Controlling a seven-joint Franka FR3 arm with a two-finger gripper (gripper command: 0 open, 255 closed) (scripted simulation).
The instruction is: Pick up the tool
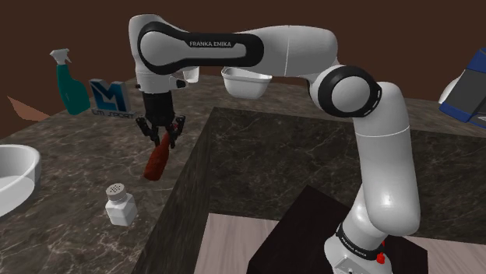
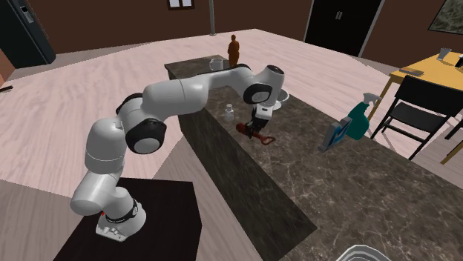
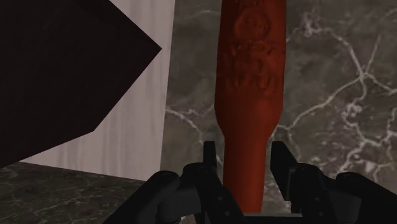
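Note:
The tool (image 1: 156, 163) is a dark red, club-shaped piece with a narrow neck and a thicker embossed body. My black gripper (image 1: 163, 138) points down over the dark marble counter (image 1: 70, 163) and is open around the narrow end. The body lies on the stone below the fingers, close to the counter's edge. In the wrist view the two fingers (image 3: 208, 156) stand open on both sides of the tool's neck (image 3: 251, 76). The second exterior view has the gripper (image 2: 258, 127) above the red tool (image 2: 246, 133) near the counter's middle.
A white shaker (image 1: 119, 204) stands just in front of the tool. A white bowl (image 1: 15, 175) sits at the shoulder view's left, with a teal spray bottle (image 1: 70, 86) and a blue sign (image 1: 109, 97) behind. Another white bowl (image 1: 245, 82) is at the back. The counter drops off beside the tool.

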